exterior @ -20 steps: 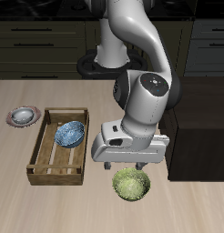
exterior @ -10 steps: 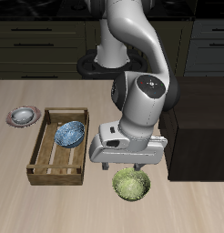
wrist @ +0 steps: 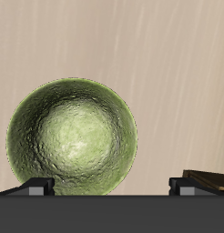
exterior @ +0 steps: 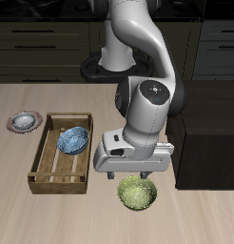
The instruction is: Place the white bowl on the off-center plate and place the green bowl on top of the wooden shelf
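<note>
Gripper [exterior: 129, 177] poised open above green bowl [exterior: 137, 194], fingers [wrist: 36, 185] spread, holding nothing; bowl upright on tabletop [exterior: 52, 217] near front edge, beside wooden shelf [exterior: 208, 133].

I see a blue-patterned bowl [exterior: 74, 140] lying tilted inside a light-wood slatted crate [exterior: 52, 179] on the beige wooden table [exterior: 24, 210].

Bare tabletop [wrist: 168, 73] all round green bowl [exterior: 137, 194] below me; wooden shelf [exterior: 210, 133] walls one side, crate [exterior: 62, 167] the other.
</note>
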